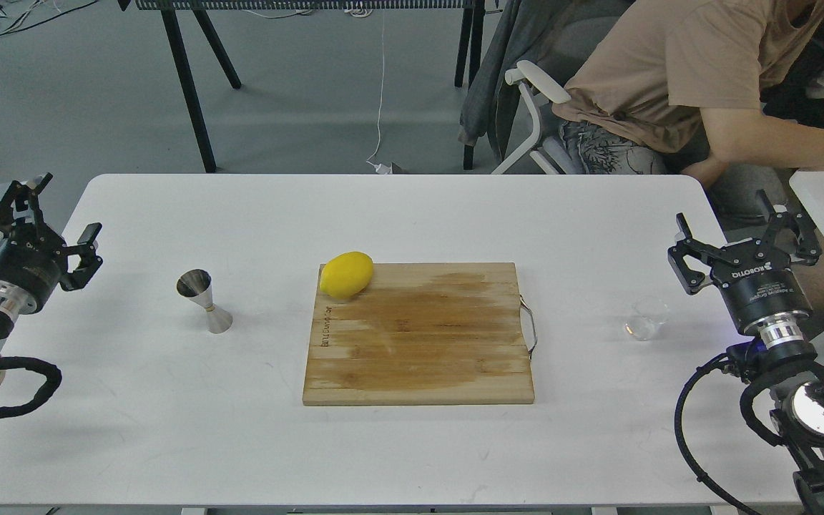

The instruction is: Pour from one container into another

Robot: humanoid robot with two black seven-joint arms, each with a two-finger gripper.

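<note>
A small clear glass cup (647, 318) stands upright on the white table (412, 214) at the right, just left of my right gripper (744, 229). That gripper is open and holds nothing. A shiny steel jigger (204, 300), hourglass shaped, stands upright on the left part of the table. My left gripper (47, 222) hovers at the table's left edge, well left of the jigger, open and empty.
A wooden cutting board (419, 343) with a metal handle lies in the middle of the table, with a yellow lemon (346, 274) on its far left corner. A seated person (684, 79) is behind the table's far right corner.
</note>
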